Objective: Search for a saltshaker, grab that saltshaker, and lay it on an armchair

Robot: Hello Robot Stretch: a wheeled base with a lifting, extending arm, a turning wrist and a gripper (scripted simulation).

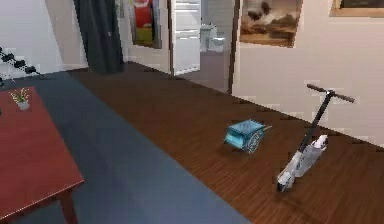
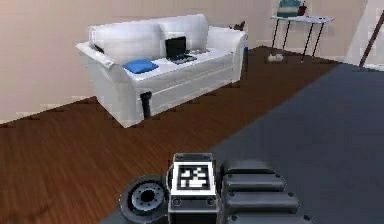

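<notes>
Hand [image 2: 150, 197] low by the near edge of the blue rug [image 2: 320, 120], dark body just beside a white marker square; far end not made out, so no telling whether holding anything. Beyond the rug, across bare wood floor, a white sofa [image 2: 165, 55] carrying a laptop [image 2: 178, 48] and a blue cushion [image 2: 140, 66]. Past the rug's far corner, a slim side table [image 2: 300, 22]. On the rug in the forward view, a red surface [image 1: 30, 160] bearing a small potted plant [image 1: 19, 97]. Off the rug, on the wood floor, a blue basket [image 1: 246, 135] and a kick scooter [image 1: 305, 150] near the wall. By all appearances the search stage: saltshaker not yet found, whereabouts impossible to tell from here. Grab and lay-down both ahead. Armchair likewise yet to be picked out, the two-seat sofa hardly counting as one.
</notes>
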